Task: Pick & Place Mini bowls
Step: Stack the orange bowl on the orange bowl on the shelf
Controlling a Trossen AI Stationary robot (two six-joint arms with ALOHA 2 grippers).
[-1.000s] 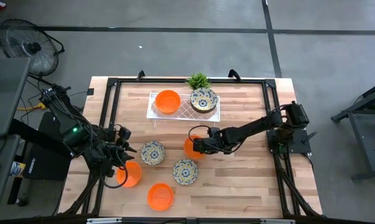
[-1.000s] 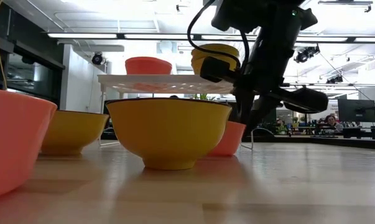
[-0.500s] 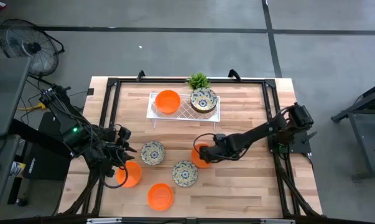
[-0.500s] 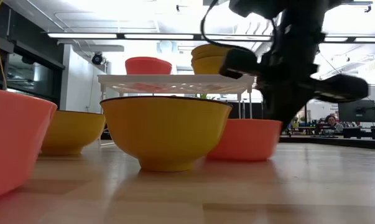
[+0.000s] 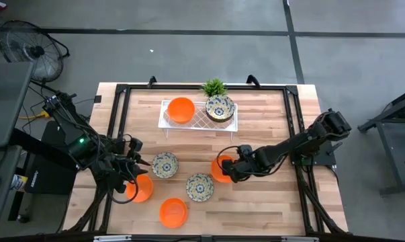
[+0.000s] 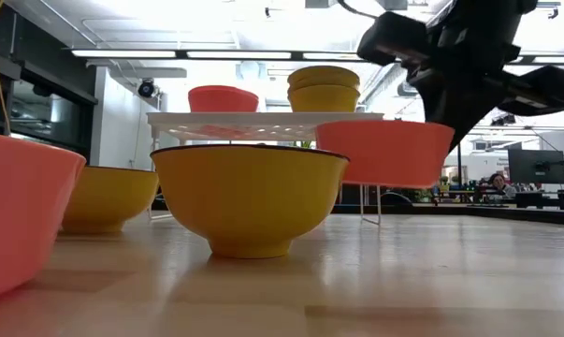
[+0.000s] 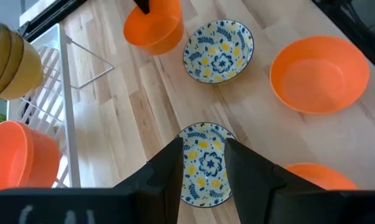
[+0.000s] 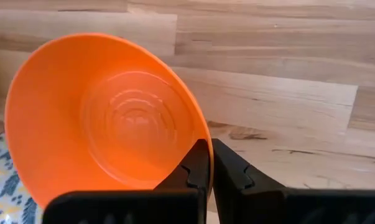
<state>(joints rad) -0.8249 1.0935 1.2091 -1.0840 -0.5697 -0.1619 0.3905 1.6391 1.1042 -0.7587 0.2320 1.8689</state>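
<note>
Orange bowl (image 8: pixel 106 118) empty, rim pinched in closed right pincer (image 8: pixel 206 162); seemingly lifted.

**A robotics lab in an open-plan hall**

A butcher-block table (image 5: pixel 269 202) in a black metal frame (image 5: pixel 118 101) stands on a bare grey concrete floor (image 5: pixel 189 54) marked with dark lines. Beside the table's left edge sit a floor fan (image 5: pixel 29 48) and cabling. Beyond the table run ceiling strip lights (image 6: pixel 169 53), monitors (image 6: pixel 536 167) and a seated person (image 6: pixel 496 183) at distant desks.
</note>
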